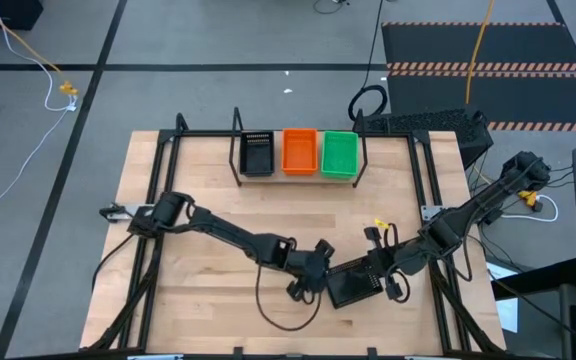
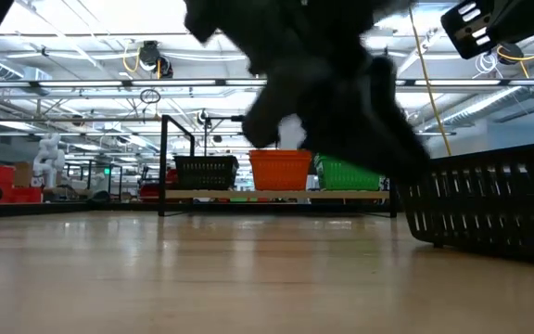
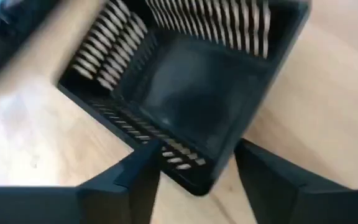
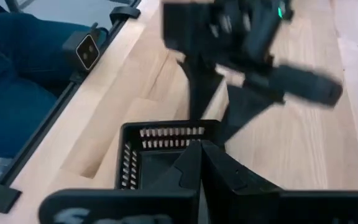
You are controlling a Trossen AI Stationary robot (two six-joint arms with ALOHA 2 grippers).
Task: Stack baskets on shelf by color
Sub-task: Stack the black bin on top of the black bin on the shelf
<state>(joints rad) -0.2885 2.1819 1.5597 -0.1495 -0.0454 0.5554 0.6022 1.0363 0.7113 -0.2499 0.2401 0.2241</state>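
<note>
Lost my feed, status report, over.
Right gripper shut on black basket, near table edge. Left gripper open at its corner. Shelf unobstructed.

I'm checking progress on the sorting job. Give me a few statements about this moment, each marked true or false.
1. The shelf holds black, orange and green baskets side by side. True.
2. A black basket sits on the tabletop near the front edge. True.
3. The right gripper hangs over the shelf. False: it is shut on the black basket's rim.
4. The left gripper is shut. False: its jaws are open beside that basket.
</note>
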